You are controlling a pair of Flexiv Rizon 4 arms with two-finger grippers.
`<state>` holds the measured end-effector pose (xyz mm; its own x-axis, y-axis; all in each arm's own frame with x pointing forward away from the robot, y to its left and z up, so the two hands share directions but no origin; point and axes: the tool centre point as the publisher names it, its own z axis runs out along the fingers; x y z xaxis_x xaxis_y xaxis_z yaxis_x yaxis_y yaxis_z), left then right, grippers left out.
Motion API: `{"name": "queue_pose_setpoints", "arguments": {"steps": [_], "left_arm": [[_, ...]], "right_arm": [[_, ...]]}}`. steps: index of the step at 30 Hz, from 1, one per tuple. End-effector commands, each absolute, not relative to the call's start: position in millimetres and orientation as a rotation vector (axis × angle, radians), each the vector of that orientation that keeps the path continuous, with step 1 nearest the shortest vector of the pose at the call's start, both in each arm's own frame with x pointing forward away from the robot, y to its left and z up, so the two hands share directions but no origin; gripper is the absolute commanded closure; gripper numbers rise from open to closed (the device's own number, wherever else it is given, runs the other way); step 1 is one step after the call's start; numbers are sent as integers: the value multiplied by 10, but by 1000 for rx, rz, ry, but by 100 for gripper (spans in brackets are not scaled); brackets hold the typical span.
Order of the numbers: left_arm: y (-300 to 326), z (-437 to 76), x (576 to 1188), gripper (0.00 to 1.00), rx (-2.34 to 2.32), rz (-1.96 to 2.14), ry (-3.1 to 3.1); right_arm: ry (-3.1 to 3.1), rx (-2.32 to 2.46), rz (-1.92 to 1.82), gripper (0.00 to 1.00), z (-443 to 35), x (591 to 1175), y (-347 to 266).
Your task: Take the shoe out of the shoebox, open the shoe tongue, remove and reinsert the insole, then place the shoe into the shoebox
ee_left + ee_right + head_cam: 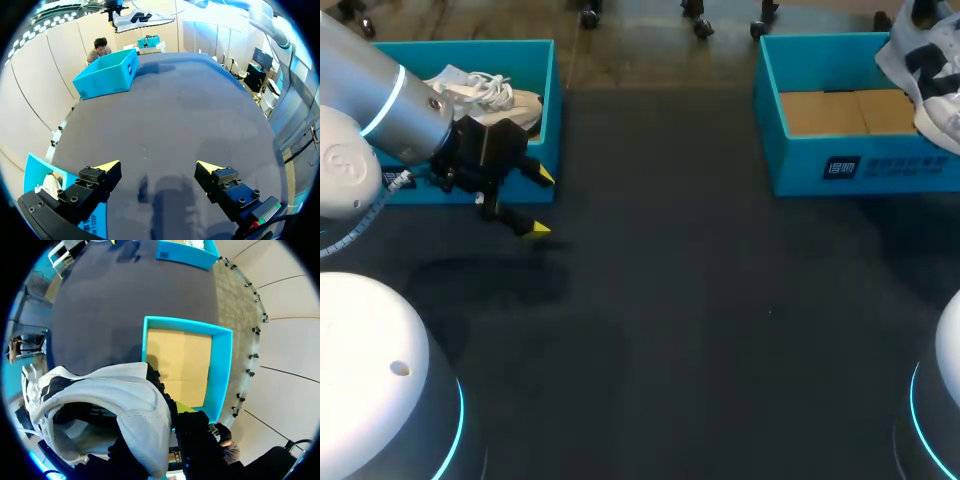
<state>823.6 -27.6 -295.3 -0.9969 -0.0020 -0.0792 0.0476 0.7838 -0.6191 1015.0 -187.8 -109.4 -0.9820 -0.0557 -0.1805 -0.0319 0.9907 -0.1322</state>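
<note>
Head: L gripper spread open, empty, just beside left shoebox w/ boxed sneaker. Bare table gives room. Held sneaker hangs over right shoebox, prob. lifted clear for tongue/insole work.
Left wrist: nothing btwn fingers.
Right wrist: R gripper clamps held sneaker's heel, above box walls.

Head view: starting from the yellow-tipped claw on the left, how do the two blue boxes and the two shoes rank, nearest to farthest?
1. Left blue box, right beside the left gripper.
2. White shoe, inside that box.
3. Right blue box, across the table on the right.
4. Grey and white shoe, above that box's far right end.
</note>
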Motion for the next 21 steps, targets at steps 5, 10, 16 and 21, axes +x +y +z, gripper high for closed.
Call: {"name": "queue_pose_setpoints", "arguments": {"steps": [5,10,16,21], "left_arm": [[-273,-2951,8236,0,39,-1005,2897],[-273,-2951,8236,0,39,-1005,2897],[-273,-2951,8236,0,39,-1005,2897],[-273,-2951,8236,0,39,-1005,2897]], "right_arm": [[2946,-66,-192,100,-1085,10133,-1882],[2946,-66,-192,100,-1085,10133,-1882],[2946,-66,-192,100,-1085,10133,-1882],[2948,-36,-183,100,-1172,10172,-2027]]}}
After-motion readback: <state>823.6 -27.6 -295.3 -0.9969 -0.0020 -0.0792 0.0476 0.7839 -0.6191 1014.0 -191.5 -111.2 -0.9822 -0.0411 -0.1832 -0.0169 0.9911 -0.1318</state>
